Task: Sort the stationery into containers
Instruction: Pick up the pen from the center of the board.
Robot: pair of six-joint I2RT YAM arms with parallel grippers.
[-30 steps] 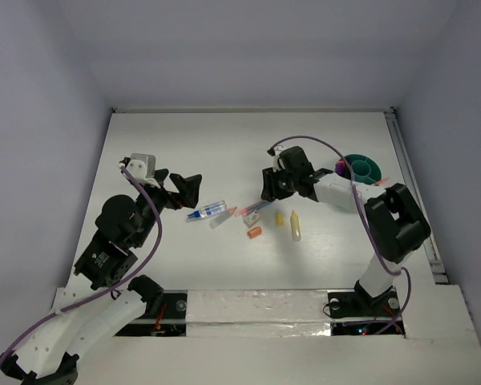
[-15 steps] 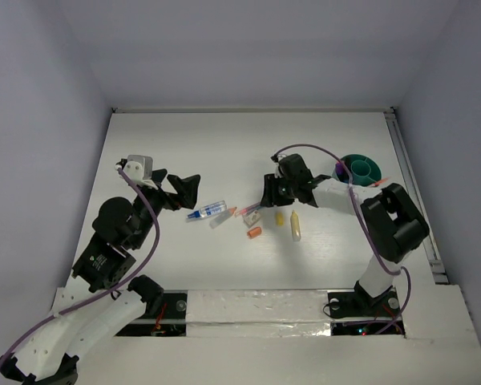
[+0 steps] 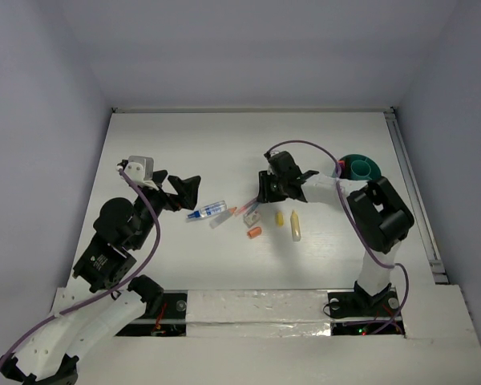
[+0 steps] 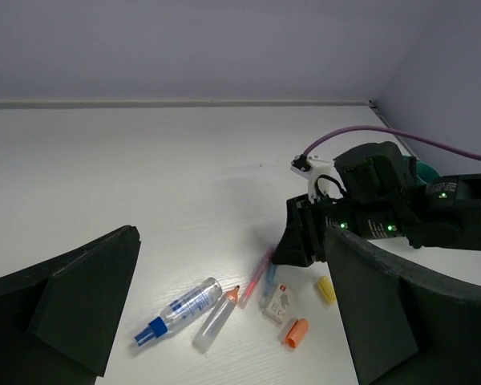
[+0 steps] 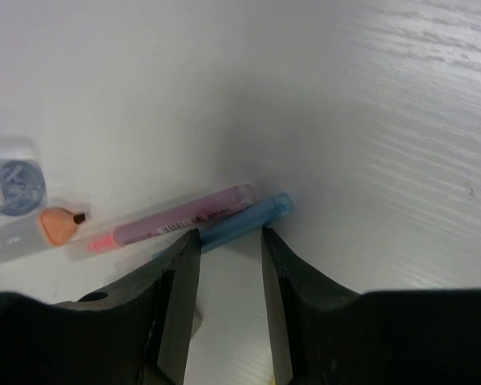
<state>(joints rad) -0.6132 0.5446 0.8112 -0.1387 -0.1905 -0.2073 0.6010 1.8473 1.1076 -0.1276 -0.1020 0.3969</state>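
- Pale grey-lilac walls close in the far side and both flanks of the scene; they are plain and evenly lit.
- A white table fills the floor of this box. Its surface has a fine ridged grain, and a metal rail runs along its right edge.
- The left gripper hangs over the left half of the table with its jaws spread wide and nothing between them.
- The right gripper is low over the middle of the table. Its jaws are partly apart and straddle a blue pen without clamping it.
- A round teal organiser stands at the right, near the rail.
- The stationery lies in a loose cluster at the table's centre, well apart from the organiser.
- A blue-white pen lies leftmost, with a clear tube just beside it.
- A thin pink pen lies alongside the blue pen, touching it.
- A long yellow marker lies to the right, with a short yellow one near it.
- A white eraser sits just on the far side of an orange stub.
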